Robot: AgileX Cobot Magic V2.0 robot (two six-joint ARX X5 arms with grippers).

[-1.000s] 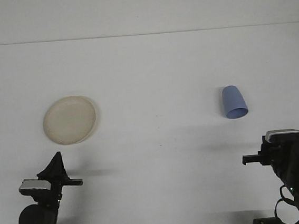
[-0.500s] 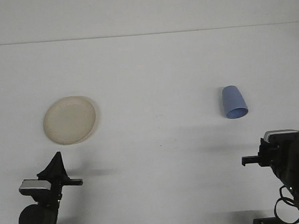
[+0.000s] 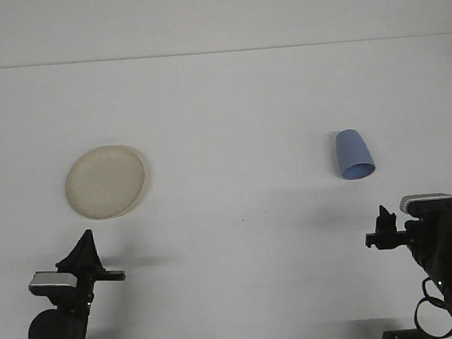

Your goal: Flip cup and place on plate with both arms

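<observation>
A cream round plate [image 3: 105, 181] lies flat on the white table, left of centre. A blue cup [image 3: 354, 155] rests on the right side of the table, its wider end nearer to me; I cannot tell whether it lies on its side or stands upside down. My left gripper [image 3: 85, 249] sits low at the near left, in front of the plate and well apart from it, holding nothing. My right gripper [image 3: 385, 228] hovers at the near right, in front of the cup and not touching it.
The white table [image 3: 229, 121] runs back to a pale wall. The arm bases stand at the near left and near right corners.
The right gripper has shifted slightly, and a black part now sticks up at its left end. The left arm, cup and plate have not moved.
</observation>
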